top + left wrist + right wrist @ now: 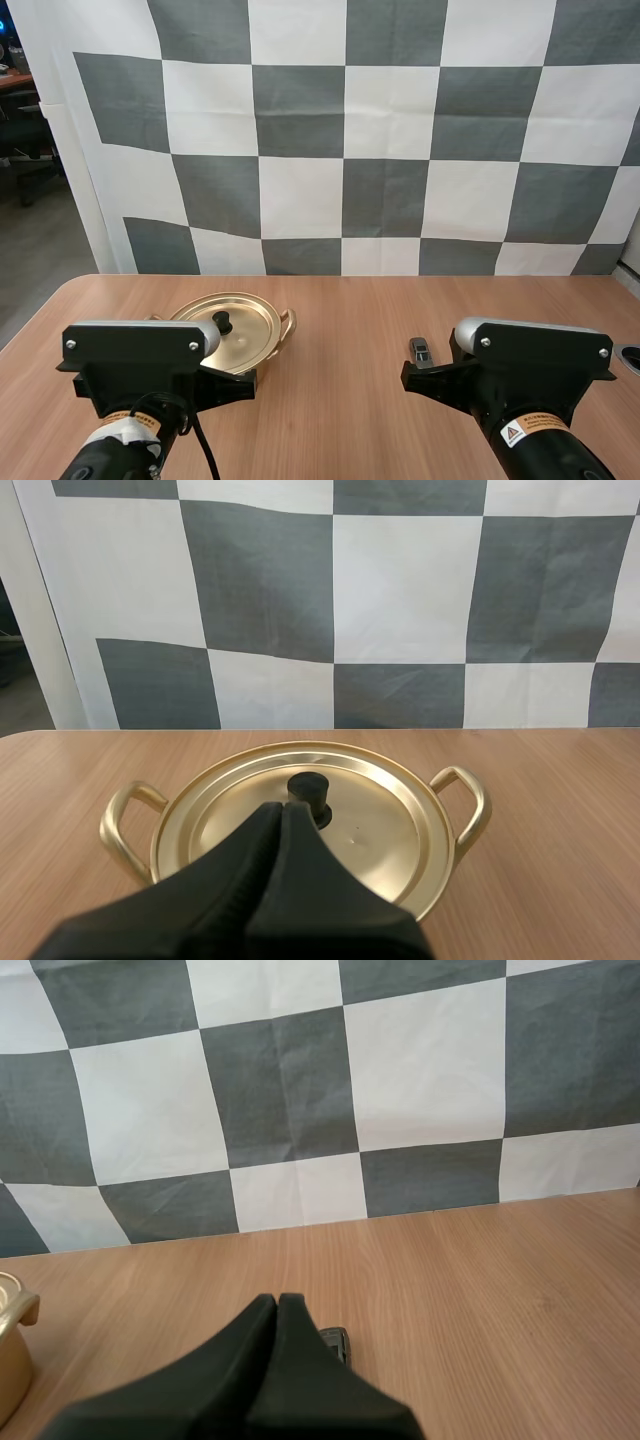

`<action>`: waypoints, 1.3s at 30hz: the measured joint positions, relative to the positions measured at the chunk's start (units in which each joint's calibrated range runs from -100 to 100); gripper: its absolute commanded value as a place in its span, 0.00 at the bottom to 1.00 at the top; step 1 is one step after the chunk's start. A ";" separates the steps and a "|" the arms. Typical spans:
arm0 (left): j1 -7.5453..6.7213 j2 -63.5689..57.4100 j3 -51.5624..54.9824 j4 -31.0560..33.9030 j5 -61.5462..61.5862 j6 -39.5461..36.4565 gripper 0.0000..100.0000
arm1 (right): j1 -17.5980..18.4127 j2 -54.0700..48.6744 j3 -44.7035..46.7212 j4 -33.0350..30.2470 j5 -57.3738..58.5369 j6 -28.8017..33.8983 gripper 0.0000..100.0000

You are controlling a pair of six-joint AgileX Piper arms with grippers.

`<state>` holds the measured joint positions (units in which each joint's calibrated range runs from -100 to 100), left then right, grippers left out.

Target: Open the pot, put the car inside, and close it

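Sitting on the left half of the wooden table (350, 300), the gold pot (481, 815) has its lid (380, 825) in place, the black knob (308, 786) upright at the lid's middle and a loop handle sticking out on each side. The left gripper (283, 805) hangs just on the near side of the pot, its two black fingers pressed together into one dark wedge and pinching nothing; the joined tip lines up with the knob from the near side, and I cannot tell whether it touches it. The car (420, 352), a small dark toy, lies on the bare wood of the right half of the table, well apart from the pot. The right gripper (277, 1300) is likewise narrow, its fingers closed flat against each other on nothing, and its tip sits just near of the car, which peeks out a little to the right of it and is partly covered by the fingers. From the right wrist view one pot handle shows far off to the left.
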<state>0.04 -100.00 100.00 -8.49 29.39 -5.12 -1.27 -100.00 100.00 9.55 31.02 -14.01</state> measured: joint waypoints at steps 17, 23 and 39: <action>0.00 0.00 0.00 0.23 -0.44 0.00 0.00 | 0.00 0.00 0.00 6.31 0.00 0.00 0.00; 0.00 0.00 0.00 4.73 -12.32 3.03 0.00 | 0.00 0.00 0.00 6.25 -3.26 -1.08 0.00; 0.00 0.18 -11.57 11.35 -48.42 9.06 0.00 | 0.00 1.16 -8.24 -17.50 -49.60 -14.08 0.00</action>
<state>0.04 -99.82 88.43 2.86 -19.02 3.94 -1.27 -98.84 91.76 -7.95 -18.59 -28.09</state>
